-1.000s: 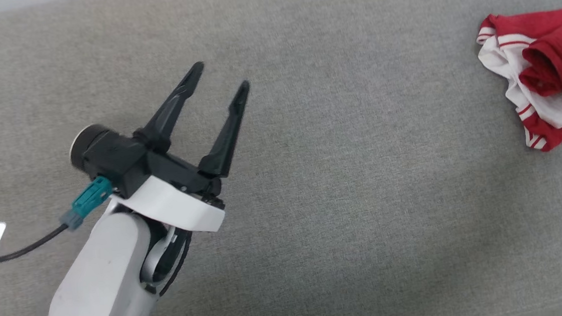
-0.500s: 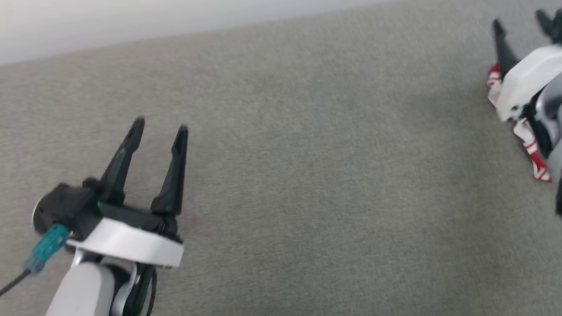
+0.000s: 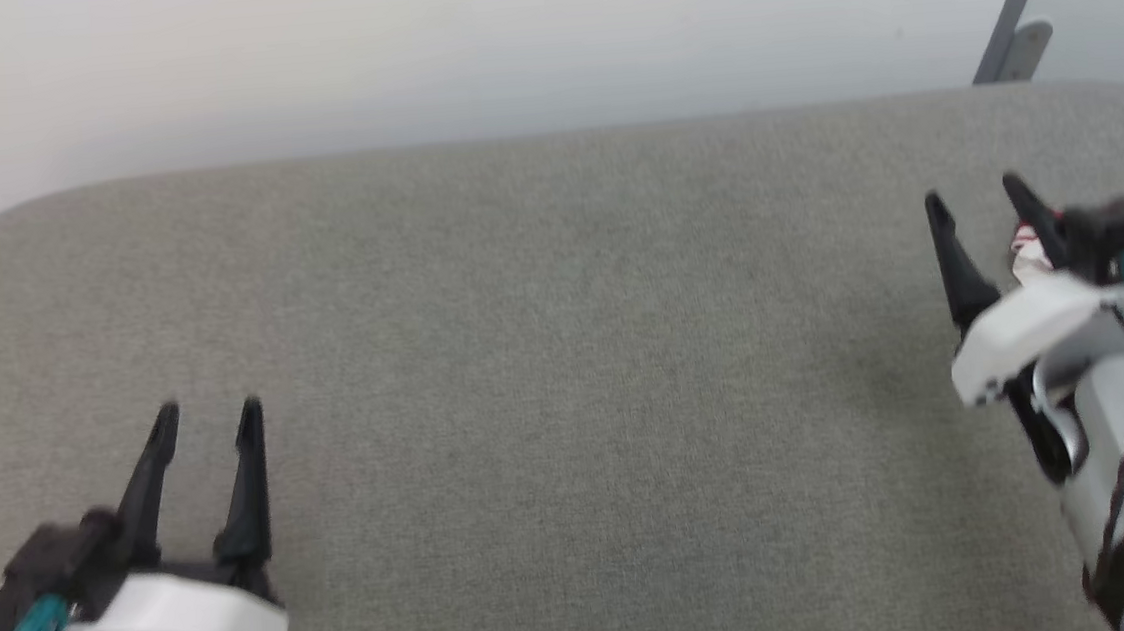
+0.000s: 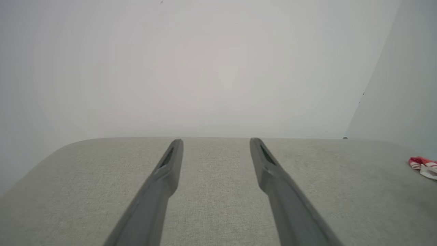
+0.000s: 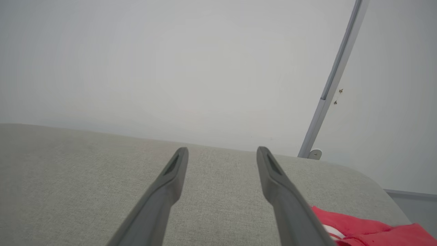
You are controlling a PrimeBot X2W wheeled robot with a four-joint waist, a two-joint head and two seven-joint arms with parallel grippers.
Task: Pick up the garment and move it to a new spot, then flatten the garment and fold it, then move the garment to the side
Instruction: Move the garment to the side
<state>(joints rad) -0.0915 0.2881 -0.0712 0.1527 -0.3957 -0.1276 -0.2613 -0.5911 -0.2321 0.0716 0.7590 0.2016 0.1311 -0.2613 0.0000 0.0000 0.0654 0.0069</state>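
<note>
**rk_bots:** The garment (image 5: 372,230) sits bunched at the far right end of the bench (image 3: 565,355), close to the edge there. In the head view a good part of it is tucked behind the arm of the right gripper (image 3: 972,190). Both pairs of fingers (image 3: 960,274) are spread wide with nothing in them. The left gripper (image 3: 209,407) hangs over the bench's left end, well apart from the garment.

**tinker_mo:** Hard to call the stage, though. A garment at the bench's right end with both grippers free fits a pile waiting to be grabbed. It also fits one already put aside. The bit that shows doesn't tell whether it's folded.

**rk_bots:** Either way, the trouble spot is probably that right edge. It's soft cloth with thin fingers just beside it, so a fingertip catching a fold could drag the lot off the bench.

**tinker_mo:** Plus the arm blocks the head view of it, so any reach at that end is half blind. A pinch might take only the top layer, and the rest would trail and bunch up.
</note>
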